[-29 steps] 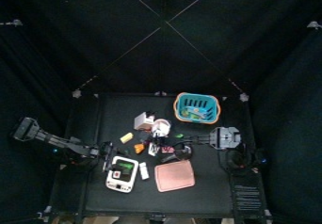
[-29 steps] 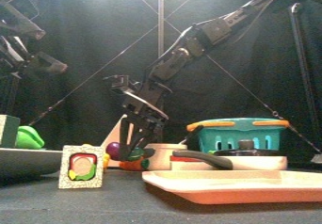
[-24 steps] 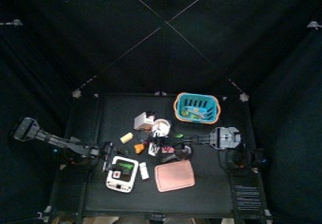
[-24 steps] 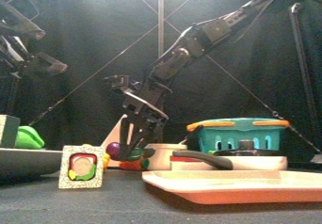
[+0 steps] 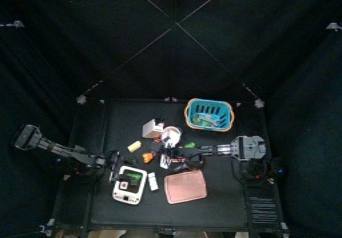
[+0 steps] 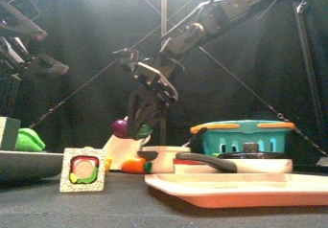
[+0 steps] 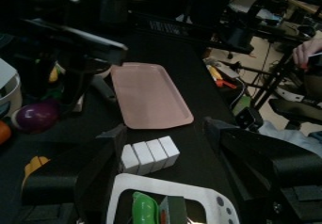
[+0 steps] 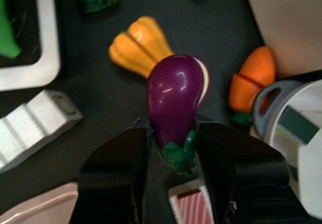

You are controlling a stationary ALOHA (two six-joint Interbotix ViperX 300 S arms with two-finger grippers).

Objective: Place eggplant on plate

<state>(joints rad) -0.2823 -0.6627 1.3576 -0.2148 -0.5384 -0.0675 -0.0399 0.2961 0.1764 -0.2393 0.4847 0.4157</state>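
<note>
The eggplant (image 8: 176, 91) is a small dark purple lump with a green stem. My right gripper (image 8: 180, 130) is shut on its stem end. In the front view the right gripper (image 6: 133, 126) holds the eggplant (image 6: 122, 128) well above the table, left of the teal basket. The eggplant also shows in the left wrist view (image 7: 36, 116). The salmon-pink square plate (image 5: 187, 188) lies flat at the table's front, empty, a little toward the front and right of the right gripper (image 5: 171, 160); it also shows in the front view (image 6: 244, 187) and the left wrist view (image 7: 149, 94). My left gripper (image 5: 107, 170) rests open at the left.
A teal basket (image 5: 209, 112) stands at the back right. A white-and-black device (image 5: 128, 184) lies left of the plate. Under the eggplant lie a yellow-orange piece (image 8: 141, 47) and an orange piece (image 8: 255, 77). White blocks (image 7: 151, 153) sit between device and plate.
My right gripper has risen with the eggplant, from table level beside the orange piece to well above it. The left arm has not moved.
</note>
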